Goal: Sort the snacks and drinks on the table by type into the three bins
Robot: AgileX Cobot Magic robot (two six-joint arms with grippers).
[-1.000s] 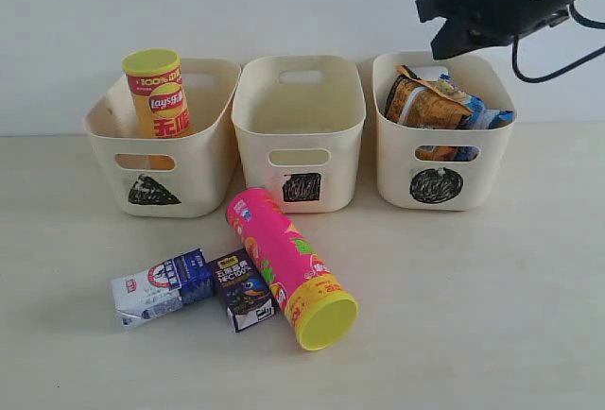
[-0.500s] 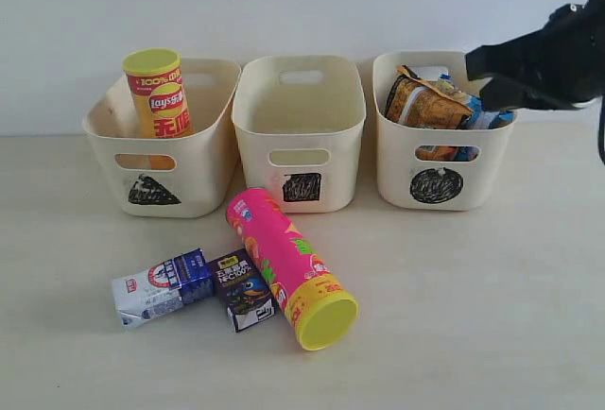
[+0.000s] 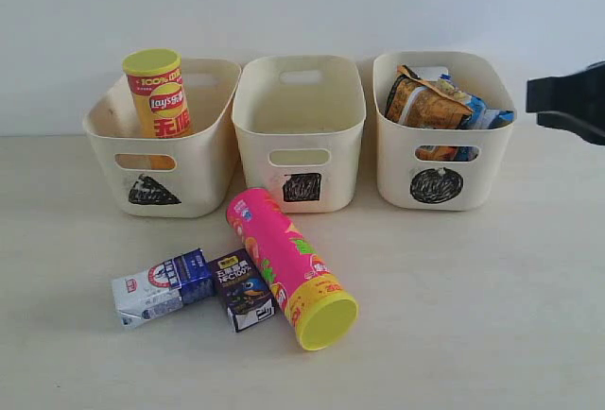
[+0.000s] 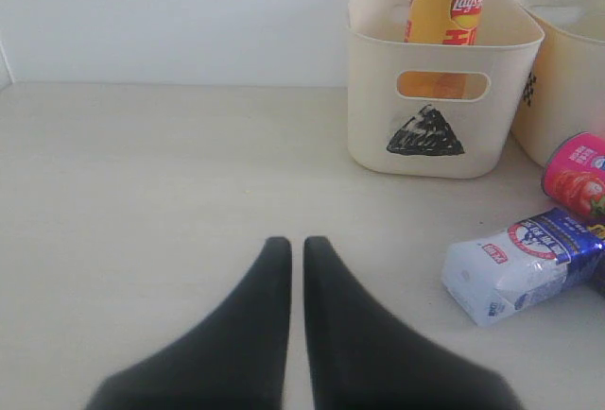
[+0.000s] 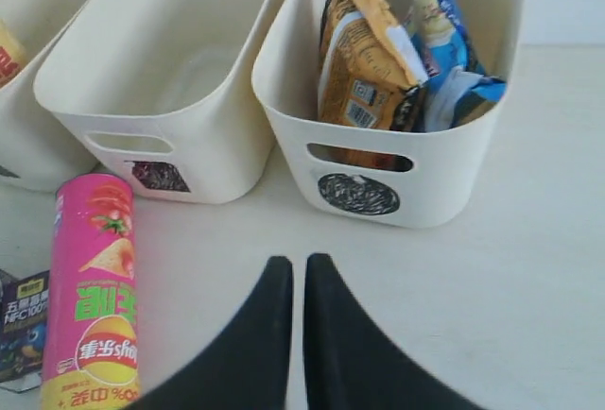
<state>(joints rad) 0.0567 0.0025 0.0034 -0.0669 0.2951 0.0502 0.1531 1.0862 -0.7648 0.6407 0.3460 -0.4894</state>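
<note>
The yellow-red chip tube [image 3: 157,93] stands upright in the triangle bin [image 3: 194,179]. Nothing shows inside the square bin [image 3: 345,160]. An orange bag [image 3: 421,103] and a blue-white bag [image 3: 482,112] fill the circle bin [image 3: 487,169]. In front of the bins the pink chip tube [image 3: 284,264] lies on its side, with the dark purple carton [image 3: 243,289] against it and the white-and-blue carton [image 3: 163,286] further left. My right gripper [image 3: 531,95] hovers shut and empty at the right edge, beside the circle bin. My left gripper [image 4: 296,242] is shut and empty over bare table, left of the triangle bin [image 4: 378,98].
A pale wall runs behind the bins. The wooden tabletop [image 3: 473,316] stretches in front of and right of the pink tube. In the right wrist view the pink tube [image 5: 95,287] lies apart from my shut fingertips [image 5: 298,261].
My right arm has swung down and to the right, from above the circle bin to the right edge of the view. The bins, tubes and cartons have not moved.
</note>
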